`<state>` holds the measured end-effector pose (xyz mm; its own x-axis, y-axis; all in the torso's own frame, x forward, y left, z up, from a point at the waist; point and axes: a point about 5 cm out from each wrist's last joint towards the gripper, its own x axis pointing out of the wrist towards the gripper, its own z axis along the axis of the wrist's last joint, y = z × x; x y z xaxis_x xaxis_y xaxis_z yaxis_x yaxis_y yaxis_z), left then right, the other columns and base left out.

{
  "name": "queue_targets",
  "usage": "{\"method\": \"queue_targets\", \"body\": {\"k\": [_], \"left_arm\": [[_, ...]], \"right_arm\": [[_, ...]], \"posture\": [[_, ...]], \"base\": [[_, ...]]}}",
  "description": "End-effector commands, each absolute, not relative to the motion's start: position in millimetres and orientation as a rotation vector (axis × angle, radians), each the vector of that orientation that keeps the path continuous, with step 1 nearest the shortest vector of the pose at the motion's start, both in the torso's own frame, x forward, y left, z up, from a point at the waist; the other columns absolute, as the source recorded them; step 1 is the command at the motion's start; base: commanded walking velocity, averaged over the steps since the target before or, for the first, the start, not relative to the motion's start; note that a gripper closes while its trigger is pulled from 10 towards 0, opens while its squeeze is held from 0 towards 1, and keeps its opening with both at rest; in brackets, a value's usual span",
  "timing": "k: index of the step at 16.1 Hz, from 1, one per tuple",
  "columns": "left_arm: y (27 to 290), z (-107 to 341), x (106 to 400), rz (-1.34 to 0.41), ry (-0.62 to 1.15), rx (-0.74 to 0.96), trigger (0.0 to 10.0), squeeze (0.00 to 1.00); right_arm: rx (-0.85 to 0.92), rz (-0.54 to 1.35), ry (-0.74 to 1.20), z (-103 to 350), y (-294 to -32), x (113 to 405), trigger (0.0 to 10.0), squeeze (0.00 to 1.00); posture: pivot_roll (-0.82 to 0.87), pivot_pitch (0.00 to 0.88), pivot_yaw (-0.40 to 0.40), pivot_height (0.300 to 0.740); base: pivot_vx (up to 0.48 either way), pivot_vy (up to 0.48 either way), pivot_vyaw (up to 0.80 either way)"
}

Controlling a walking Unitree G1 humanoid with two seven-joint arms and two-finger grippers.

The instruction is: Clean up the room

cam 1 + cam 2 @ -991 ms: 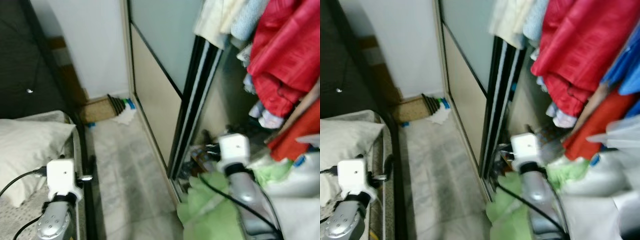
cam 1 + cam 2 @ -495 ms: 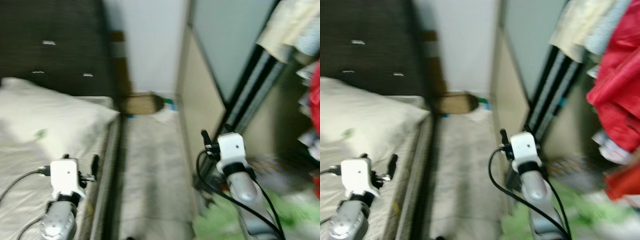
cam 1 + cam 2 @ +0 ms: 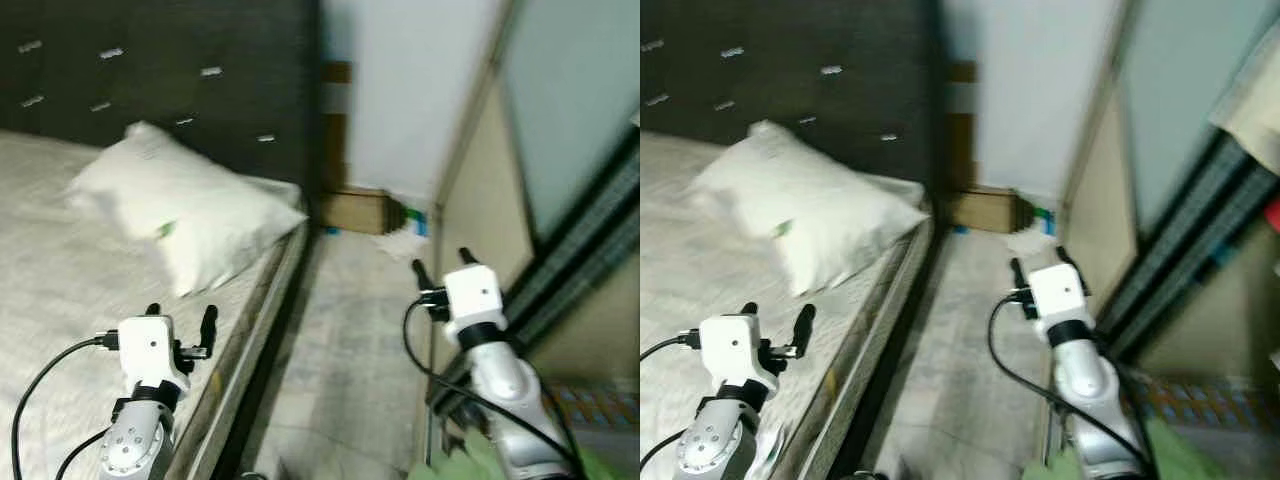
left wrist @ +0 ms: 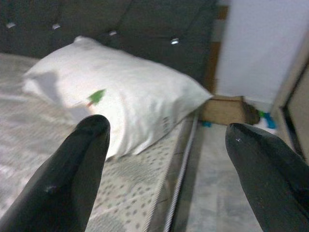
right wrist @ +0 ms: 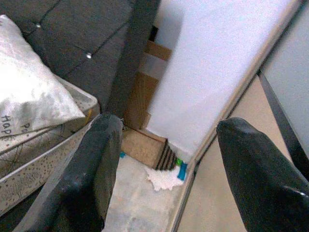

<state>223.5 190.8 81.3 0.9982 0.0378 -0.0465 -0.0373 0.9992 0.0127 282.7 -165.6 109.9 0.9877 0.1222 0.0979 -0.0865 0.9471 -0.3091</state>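
A white pillow [image 3: 185, 215] lies at the bed's [image 3: 60, 290] head end against the dark headboard [image 3: 170, 60], its long axis slanting toward the bed's floor-side edge. The left gripper [image 3: 180, 325], fingers spread and empty, hovers over that edge short of the pillow. The right gripper [image 3: 440, 270], also spread and empty, hangs over the floor [image 3: 350, 330], pointing at a cardboard box [image 3: 355, 210] in the corner.
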Motion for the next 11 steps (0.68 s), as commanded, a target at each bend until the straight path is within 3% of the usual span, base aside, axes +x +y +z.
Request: {"method": "queue_targets", "body": {"k": [1,11], "left_arm": [[197.2,80.7,221.9,0.065,0.054,0.025,10.0,0.00],[197.7,79.8,225.6,0.066,0.051,0.058,10.0,0.00]], "right_arm": [[-0.291,0.133,-0.132,112.2,-156.6,284.2,10.0,0.00],[-0.283,0.133,-0.129,113.4,-159.5,287.1,10.0,0.00]], "posture": [[0.02,0.094,-0.063,0.740],[0.01,0.095,-0.075,0.740]], "base": [[0.000,0.000,0.80],[0.000,0.000,0.80]]}}
